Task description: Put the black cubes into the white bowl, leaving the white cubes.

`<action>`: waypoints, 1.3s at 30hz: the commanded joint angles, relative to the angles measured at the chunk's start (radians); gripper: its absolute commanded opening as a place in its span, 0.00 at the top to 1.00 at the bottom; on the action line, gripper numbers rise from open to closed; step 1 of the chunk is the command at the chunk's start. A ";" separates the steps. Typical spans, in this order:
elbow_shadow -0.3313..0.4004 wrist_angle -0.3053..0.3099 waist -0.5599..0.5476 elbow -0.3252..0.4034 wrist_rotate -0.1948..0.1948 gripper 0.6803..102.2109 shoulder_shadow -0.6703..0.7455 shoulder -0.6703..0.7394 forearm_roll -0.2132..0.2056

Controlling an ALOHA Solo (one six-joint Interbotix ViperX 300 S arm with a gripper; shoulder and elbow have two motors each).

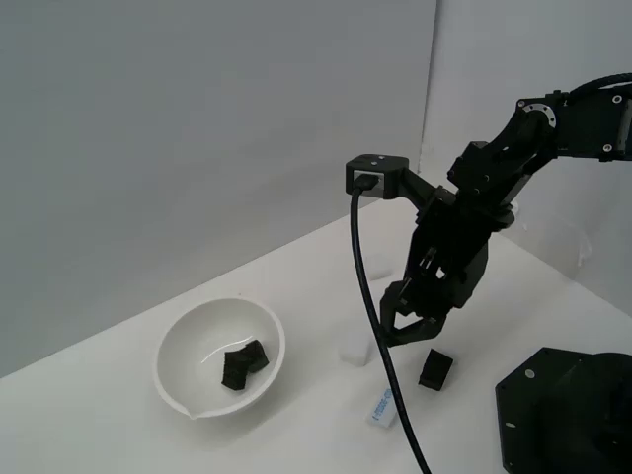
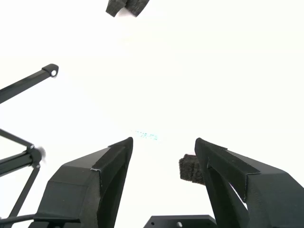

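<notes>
The white bowl [image 1: 186, 348] stands on the table at the exterior view's left, with two black cubes [image 1: 244, 363] in it. A third black cube [image 1: 434, 369] lies on the table to the right of the bowl. My gripper [image 1: 407, 338] hangs open and empty just above and left of that cube. In the wrist view the gripper [image 2: 164, 142] is open, and the black cube [image 2: 190, 168] sits close to the inner side of one finger [image 2: 228, 171]. The bowl's cubes [image 2: 126, 7] show at that picture's edge. One white cube [image 1: 353, 348] lies between bowl and gripper.
A flat white block with blue print [image 1: 385, 407] lies near the front, under the black cable [image 1: 367, 286]. The black robot base [image 1: 568, 415] fills the exterior view's lower right. The wrist view is washed out, so other white things are not discernible there.
</notes>
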 commanded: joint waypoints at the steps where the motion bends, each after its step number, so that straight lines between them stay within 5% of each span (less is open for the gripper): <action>1: 0.011 0.008 0.000 0.012 0.017 0.16 0.032 0.029 -0.012; 4: 0.028 0.008 0.005 0.028 0.017 0.03 0.046 0.041 -0.011; 26: 0.044 0.071 0.006 0.048 0.017 0.02 -0.084 -0.086 -0.008; 39: 0.043 0.064 0.023 0.046 0.020 0.02 -0.195 -0.198 0.069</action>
